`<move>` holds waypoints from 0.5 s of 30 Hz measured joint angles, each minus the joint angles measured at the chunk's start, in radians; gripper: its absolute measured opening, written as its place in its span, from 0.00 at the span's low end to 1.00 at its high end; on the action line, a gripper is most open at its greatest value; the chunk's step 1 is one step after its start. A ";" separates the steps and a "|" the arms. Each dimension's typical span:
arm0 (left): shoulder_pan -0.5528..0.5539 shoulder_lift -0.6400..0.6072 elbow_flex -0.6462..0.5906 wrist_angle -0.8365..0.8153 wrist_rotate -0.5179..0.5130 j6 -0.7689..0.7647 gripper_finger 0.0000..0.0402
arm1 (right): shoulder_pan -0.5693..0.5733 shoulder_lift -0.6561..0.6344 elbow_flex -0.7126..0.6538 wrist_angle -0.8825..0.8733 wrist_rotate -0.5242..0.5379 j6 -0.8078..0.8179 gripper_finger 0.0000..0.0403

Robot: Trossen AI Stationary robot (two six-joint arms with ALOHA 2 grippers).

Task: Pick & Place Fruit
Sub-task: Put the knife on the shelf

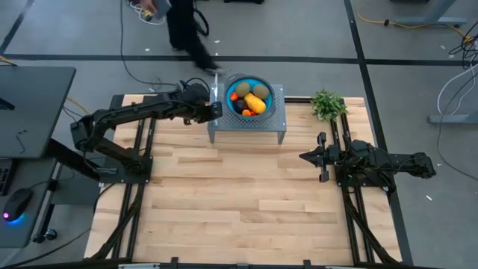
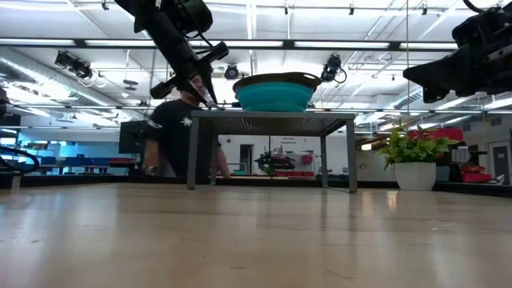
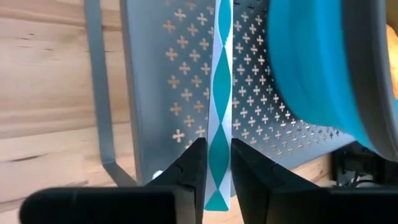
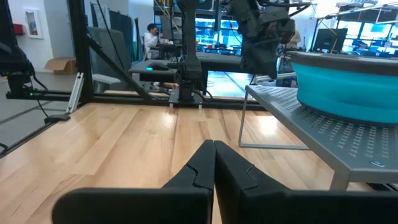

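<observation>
A blue bowl (image 1: 233, 81) stands on a grey perforated metal stand (image 1: 280, 123) at the table's far middle. In it lie the fruit: two brown-green ovals (image 1: 260, 90), a yellow-orange piece (image 1: 255, 104) and tiny red-orange ones (image 1: 234, 96). My left gripper (image 1: 216, 110) hovers at the stand's left end, shut on a slim teal-and-white patterned stick (image 3: 221, 93). My right gripper (image 1: 302, 157) waits shut over the table's right half, touching nothing. My left gripper pinches the stick between its two fingers (image 3: 191, 168), close to the stick's near end (image 3: 217, 180). The fingers lie along it, slanting down from the table's left. The stick reaches on past the fingertips over the stand's perforated top, beside the bowl's wall (image 3: 311, 68).
A green plant (image 1: 327, 104) in a white pot (image 2: 415, 176) stands at the table's far right. A person in dark clothes (image 1: 183, 30) is beyond the far edge. Bare wooden tabletop (image 1: 239, 202) spreads in front of the stand.
</observation>
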 joint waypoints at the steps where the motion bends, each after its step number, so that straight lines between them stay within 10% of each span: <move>1: 0.000 0.000 0.000 -0.001 0.001 0.003 0.18 | 0.000 0.000 0.000 0.000 0.000 0.000 0.02; 15: 0.000 0.000 0.000 -0.024 0.052 0.031 0.18 | 0.000 0.000 0.000 0.000 0.000 0.000 0.02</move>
